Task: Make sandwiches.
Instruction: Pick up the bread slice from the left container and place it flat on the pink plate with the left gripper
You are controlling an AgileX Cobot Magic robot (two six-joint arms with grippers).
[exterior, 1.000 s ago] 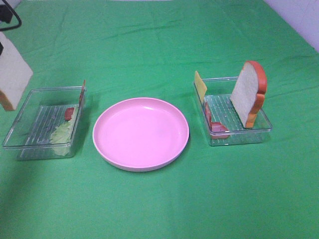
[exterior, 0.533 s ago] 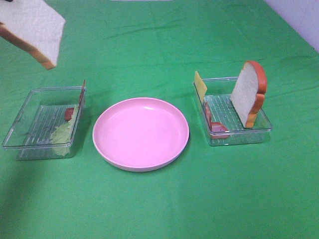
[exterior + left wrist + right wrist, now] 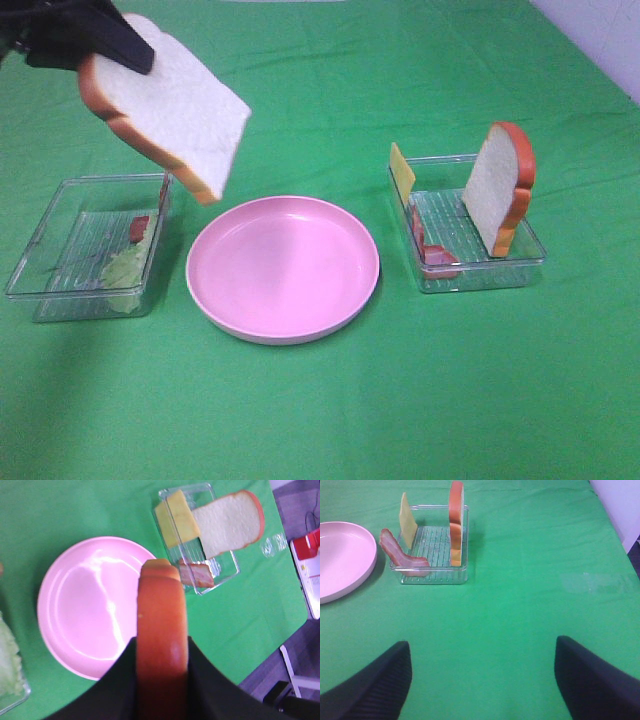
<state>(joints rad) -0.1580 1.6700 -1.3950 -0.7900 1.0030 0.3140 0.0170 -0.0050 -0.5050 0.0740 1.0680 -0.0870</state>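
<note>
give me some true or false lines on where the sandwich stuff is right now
1. The left gripper holds a bread slice. True.
2. The pink plate has bread on it. False: it is bare.
3. The right gripper is shut. False: it is open, holding nothing.
4. A second bread slice stands upright in the right tray. True.
5. The lettuce lies in the right tray. False: it is in the left tray.
</note>
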